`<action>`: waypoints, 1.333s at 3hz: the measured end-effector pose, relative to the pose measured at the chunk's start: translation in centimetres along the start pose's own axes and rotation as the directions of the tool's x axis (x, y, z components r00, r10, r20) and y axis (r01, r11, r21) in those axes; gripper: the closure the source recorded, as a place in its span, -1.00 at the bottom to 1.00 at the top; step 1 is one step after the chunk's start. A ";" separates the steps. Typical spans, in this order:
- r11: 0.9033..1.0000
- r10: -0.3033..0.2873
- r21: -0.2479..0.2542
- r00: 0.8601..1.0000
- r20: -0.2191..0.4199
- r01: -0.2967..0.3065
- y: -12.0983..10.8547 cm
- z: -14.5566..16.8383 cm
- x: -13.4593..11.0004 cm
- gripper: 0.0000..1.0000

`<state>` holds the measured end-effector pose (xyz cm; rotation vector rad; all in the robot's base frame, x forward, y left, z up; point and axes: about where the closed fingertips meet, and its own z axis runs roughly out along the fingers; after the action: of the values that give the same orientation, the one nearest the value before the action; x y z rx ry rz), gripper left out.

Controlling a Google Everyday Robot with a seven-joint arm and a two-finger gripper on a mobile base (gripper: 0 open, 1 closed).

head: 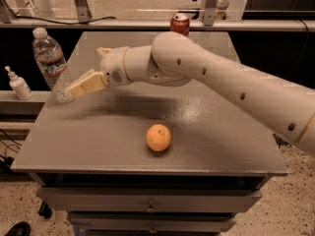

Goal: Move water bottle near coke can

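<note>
The water bottle (49, 63), clear with a white cap, stands upright at the table's left edge. The coke can (180, 23), red with a silver top, stands at the table's far edge, partly hidden behind my arm. My gripper (84, 73) is low over the table just right of the bottle. It is open and empty. One cream finger (84, 86) reaches toward the bottle's base and looks close to touching it. The can is far from the bottle, across the table to the right.
An orange fruit (158, 137) lies on the grey table (98, 141) near its front middle. A small white pump bottle (19, 85) stands on a ledge left of the table. My arm stretches from the right across the table's middle. Rails run behind the table.
</note>
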<state>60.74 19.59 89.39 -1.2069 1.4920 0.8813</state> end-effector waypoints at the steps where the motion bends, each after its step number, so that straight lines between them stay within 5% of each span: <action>1: 1.000 0.022 -0.010 0.998 0.059 -0.022 0.0 3.0 -0.5 -1.00; 4: 0.996 0.077 -0.063 0.981 0.180 -0.067 2.9 5.7 -1.6 0.28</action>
<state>59.38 26.04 89.35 -1.0876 1.3774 1.0606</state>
